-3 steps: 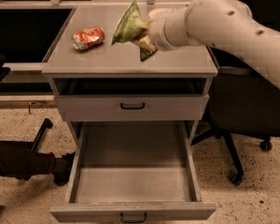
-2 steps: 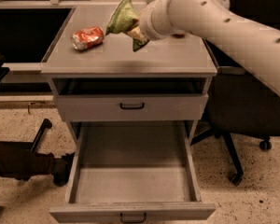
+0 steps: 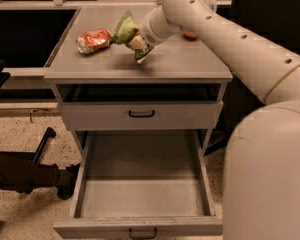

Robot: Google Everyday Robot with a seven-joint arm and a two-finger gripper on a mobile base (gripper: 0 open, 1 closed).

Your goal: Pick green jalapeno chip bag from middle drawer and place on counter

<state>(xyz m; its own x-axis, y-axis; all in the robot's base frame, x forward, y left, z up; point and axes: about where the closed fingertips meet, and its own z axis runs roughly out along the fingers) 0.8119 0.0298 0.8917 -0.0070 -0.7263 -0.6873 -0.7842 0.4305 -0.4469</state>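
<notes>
The green jalapeno chip bag (image 3: 124, 29) is held in my gripper (image 3: 135, 41), just above the counter (image 3: 180, 64), right next to the crushed orange-red can (image 3: 93, 40). The gripper is shut on the bag, which sticks up and to the left from the fingers. My white arm reaches in from the right, over the counter. The middle drawer (image 3: 142, 189) is pulled wide open below and its gray floor is bare.
The upper drawer (image 3: 140, 115) with its dark handle is slightly open. A small orange object (image 3: 190, 35) lies on the counter behind my arm. A dark chair base (image 3: 25, 176) stands on the speckled floor at left. My arm's large link fills the right foreground.
My gripper has carried the bag to the left and lower over the counter, closer to the orange-red can. The drawers have not moved.
</notes>
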